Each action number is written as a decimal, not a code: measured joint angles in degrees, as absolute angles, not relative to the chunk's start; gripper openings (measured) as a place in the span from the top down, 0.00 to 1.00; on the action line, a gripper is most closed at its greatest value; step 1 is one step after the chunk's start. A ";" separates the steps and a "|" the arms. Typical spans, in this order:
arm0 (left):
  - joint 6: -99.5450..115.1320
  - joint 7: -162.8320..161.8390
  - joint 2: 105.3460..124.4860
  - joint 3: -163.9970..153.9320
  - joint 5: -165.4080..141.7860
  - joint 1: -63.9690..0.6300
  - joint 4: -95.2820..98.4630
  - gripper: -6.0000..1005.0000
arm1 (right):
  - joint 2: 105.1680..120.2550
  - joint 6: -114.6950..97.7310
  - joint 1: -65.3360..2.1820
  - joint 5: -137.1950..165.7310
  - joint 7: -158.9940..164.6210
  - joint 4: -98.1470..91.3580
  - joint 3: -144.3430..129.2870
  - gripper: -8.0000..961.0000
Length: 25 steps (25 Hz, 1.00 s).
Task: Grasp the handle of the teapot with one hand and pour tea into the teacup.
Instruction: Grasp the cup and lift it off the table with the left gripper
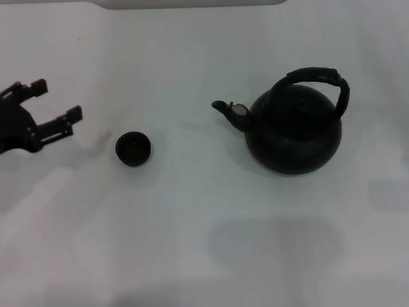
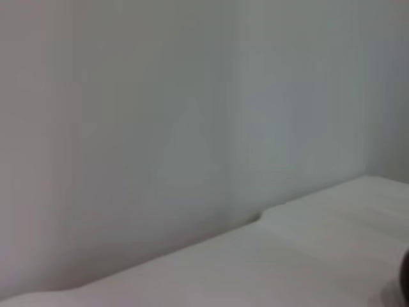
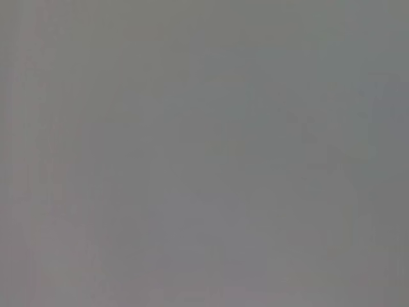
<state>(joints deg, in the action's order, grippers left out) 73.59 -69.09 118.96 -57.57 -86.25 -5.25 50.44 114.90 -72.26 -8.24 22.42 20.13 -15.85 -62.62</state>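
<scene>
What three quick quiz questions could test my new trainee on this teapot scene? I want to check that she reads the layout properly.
1. True or false: the left gripper is holding the handle.
2. Toward which object does the spout of the teapot point?
3. The right gripper is: A) over the teacup, B) not in view, C) on the teapot.

Key: 1 false, it sits open and apart at the table's left edge; 2 the teacup; 3 B.

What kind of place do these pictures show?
Probably a staged test bench, not a real kitchen: a plain white table holds only a round matte black teapot and a tiny black handleless teacup, with the robot's left hand open at its edge.
</scene>
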 joint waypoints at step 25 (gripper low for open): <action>72.68 -66.64 119.00 -61.57 -90.02 -8.16 41.15 0.13 | 114.86 -70.12 -10.64 23.71 20.17 -16.35 -63.06 0.22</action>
